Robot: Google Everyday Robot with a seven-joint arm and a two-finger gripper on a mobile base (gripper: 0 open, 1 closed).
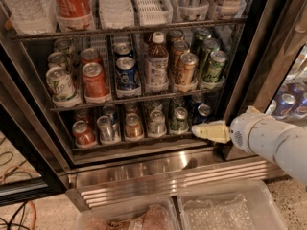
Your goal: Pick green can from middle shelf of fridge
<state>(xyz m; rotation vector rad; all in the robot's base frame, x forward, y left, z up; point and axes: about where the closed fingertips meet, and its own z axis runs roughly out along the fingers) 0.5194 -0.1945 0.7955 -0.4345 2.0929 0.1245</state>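
Observation:
The fridge (144,164) stands open in front of me. The green can (214,66) stands upright at the front right end of the middle shelf (134,96), with more green cans behind it. To its left are a tan-gold can (186,68), a bottle (157,63), a blue can (127,73), a red can (94,79) and a whitish can with a green logo (60,84). My gripper (210,131) is low on the right, in front of the right end of the bottom shelf, below the green can and apart from it. It holds nothing.
The bottom shelf holds several cans (133,125). The top rack carries bottles and white lane trays (151,4). A black door post (252,80) rises right of the green can. Two clear plastic bins (230,207) lie below the ribbed steel base panel (192,171).

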